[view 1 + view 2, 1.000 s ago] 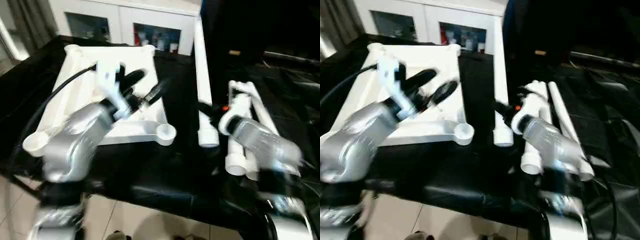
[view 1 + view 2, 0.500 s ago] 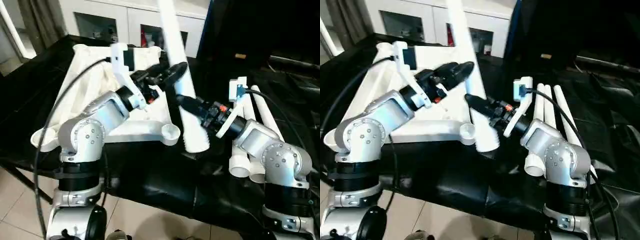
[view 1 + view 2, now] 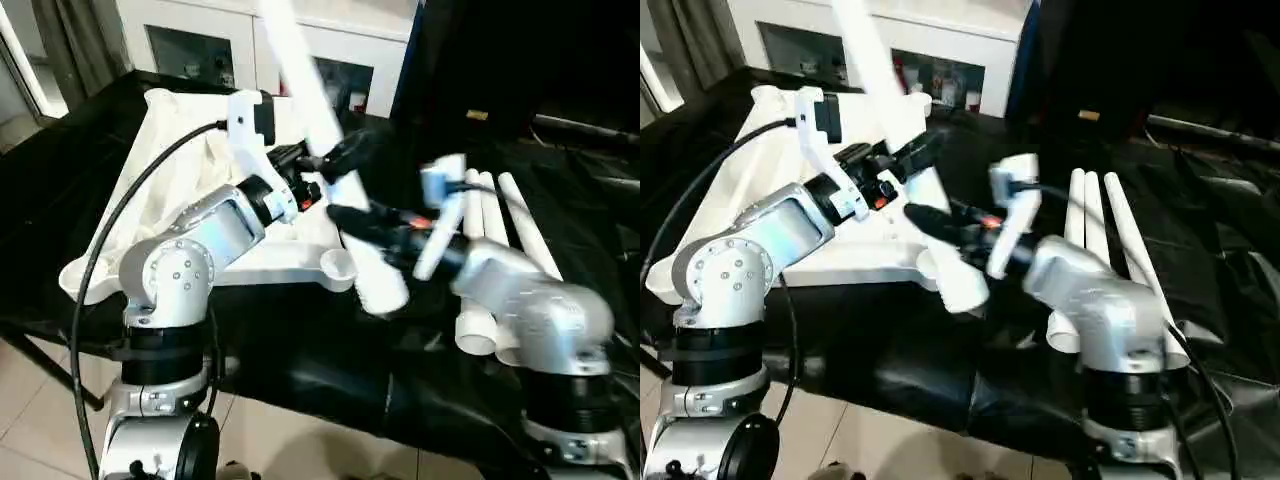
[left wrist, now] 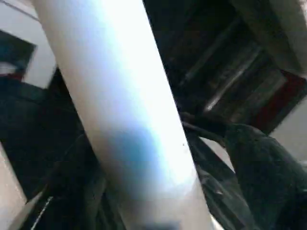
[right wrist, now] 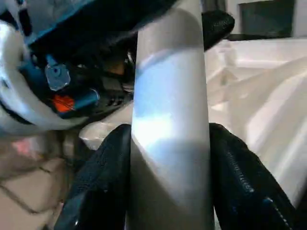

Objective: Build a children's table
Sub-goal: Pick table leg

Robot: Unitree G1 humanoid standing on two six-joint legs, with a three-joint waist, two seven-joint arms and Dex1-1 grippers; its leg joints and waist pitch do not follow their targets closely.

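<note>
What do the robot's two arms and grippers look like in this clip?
Both arms have rounded silver shells with small screws and black joints. Each gripper, left gripper and right gripper, has two black fingers with textured pads. White brackets sit at the wrists, a black cable loops to the left one, and orange-red parts show near the grippers.

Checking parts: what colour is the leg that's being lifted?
White, clearest in the left eye view: the lifted leg.

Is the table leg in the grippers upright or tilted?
Tilted: the leg leans away toward the cabinet, clamped low by the right gripper, thick end off to the right of the table top's corner socket.
</note>
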